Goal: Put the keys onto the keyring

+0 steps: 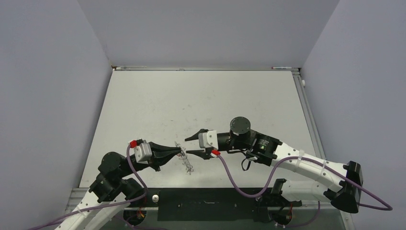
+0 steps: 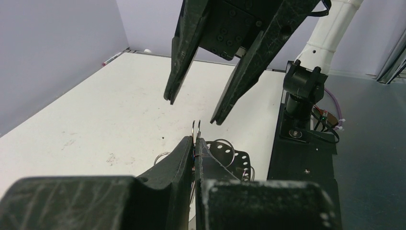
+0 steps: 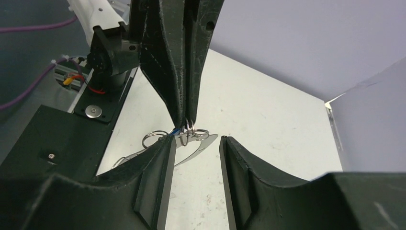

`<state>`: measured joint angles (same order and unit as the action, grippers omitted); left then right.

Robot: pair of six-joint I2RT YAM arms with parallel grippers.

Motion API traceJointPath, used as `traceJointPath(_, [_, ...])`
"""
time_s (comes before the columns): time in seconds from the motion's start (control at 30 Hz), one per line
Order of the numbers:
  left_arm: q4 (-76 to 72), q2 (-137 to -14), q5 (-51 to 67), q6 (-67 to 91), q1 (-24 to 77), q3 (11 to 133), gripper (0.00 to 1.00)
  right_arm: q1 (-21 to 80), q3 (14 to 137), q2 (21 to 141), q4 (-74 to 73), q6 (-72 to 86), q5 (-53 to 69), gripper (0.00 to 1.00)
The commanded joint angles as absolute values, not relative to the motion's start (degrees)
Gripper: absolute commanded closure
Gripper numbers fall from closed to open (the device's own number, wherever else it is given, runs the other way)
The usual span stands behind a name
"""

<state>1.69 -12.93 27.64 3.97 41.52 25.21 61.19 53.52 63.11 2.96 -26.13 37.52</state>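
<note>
My left gripper [image 1: 181,152] is shut on the keyring [image 1: 186,164], a thin silvery hoop with small wire loops, and holds it well above the table. In the left wrist view two wire loops [image 2: 196,127] stick up from the closed tips. My right gripper [image 1: 190,145] is open and faces the left one, its fingers on either side of the left tips. In the right wrist view the keyring [image 3: 205,142] hangs under the left gripper [image 3: 186,120], between my open right fingers [image 3: 163,153]. A blue speck [image 3: 176,130] shows beside the loops. The red key is hidden.
A black base plate [image 1: 206,203] runs along the near table edge between the arm bases. A purple cable [image 1: 239,184] loops from the right wrist over it. Grey walls close in the table on three sides.
</note>
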Motion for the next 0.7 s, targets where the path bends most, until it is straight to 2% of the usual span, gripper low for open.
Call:
traceJointPath(0.0, [-0.1,-14.1,25.8,4.0,41.4,27.5,1.00,61.8,57.3,64.7,-2.3,-27.9,39.2,0.60])
traceJointPath(0.67, [1.9,-14.5,25.3,4.6,41.4,27.4,1.00,62.9,58.6,67.2,-0.5,-28.5,38.4,0.64])
